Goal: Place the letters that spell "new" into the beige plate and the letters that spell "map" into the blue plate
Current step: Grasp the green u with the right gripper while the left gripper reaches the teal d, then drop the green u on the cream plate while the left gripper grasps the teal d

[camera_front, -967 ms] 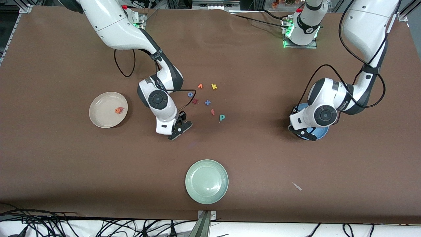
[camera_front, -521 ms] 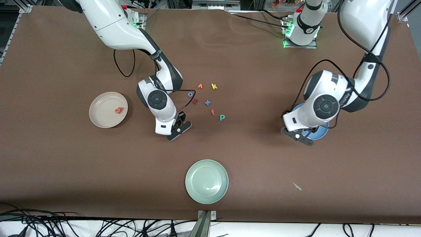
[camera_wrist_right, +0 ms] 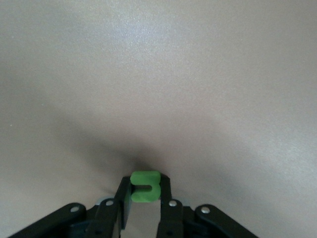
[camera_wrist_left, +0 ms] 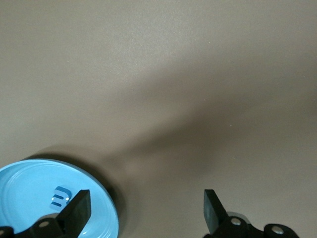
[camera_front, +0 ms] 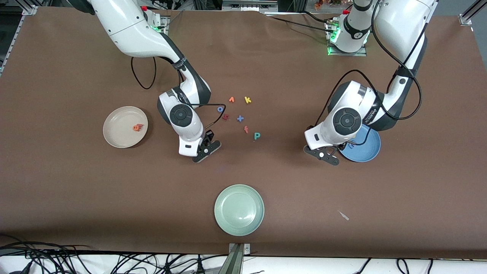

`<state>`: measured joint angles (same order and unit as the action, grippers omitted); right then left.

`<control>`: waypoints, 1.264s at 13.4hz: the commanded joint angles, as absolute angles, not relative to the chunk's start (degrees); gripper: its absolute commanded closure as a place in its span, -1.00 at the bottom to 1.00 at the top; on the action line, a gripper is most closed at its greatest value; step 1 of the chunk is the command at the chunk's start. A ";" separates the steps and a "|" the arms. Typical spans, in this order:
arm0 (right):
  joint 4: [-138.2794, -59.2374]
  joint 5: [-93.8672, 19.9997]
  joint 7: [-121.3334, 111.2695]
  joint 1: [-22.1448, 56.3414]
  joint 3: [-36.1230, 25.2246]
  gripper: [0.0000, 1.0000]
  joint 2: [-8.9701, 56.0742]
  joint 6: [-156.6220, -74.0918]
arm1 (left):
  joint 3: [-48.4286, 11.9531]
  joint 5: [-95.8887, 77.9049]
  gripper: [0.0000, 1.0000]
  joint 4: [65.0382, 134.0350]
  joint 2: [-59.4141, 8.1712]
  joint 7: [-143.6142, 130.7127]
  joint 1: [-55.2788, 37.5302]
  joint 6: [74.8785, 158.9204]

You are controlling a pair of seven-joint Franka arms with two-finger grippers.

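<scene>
The right gripper (camera_wrist_right: 145, 193), low over bare table, has its fingers pinched on the green n (camera_wrist_right: 145, 186), which sits between the tips; the left gripper (camera_wrist_left: 146, 210) hangs wide apart and empty just beside the blue plate (camera_front: 369, 152), the blue m (camera_wrist_left: 59, 196) lying in it.

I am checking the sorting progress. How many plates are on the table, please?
3. The beige plate lies toward the right arm's end, the blue plate toward the left arm's end, partly under the left arm, and the green plate lies nearest the front camera.
</scene>
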<state>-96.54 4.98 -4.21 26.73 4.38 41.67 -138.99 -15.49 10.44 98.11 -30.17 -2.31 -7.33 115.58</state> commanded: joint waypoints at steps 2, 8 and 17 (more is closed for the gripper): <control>-96.95 5.01 -4.92 26.46 4.83 0.69 41.66 -139.48 | -15.47 9.32 -1.00 95.54 -34.44 -13.75 -12.90 114.78; -95.27 4.22 -10.00 21.72 4.75 0.81 37.10 -128.43 | -15.47 7.39 -1.00 88.59 -41.92 -29.08 -21.09 120.56; -120.03 4.39 -23.89 19.69 -6.40 0.81 17.85 -131.56 | -15.29 7.38 -1.00 88.33 -45.70 -42.18 -26.72 128.14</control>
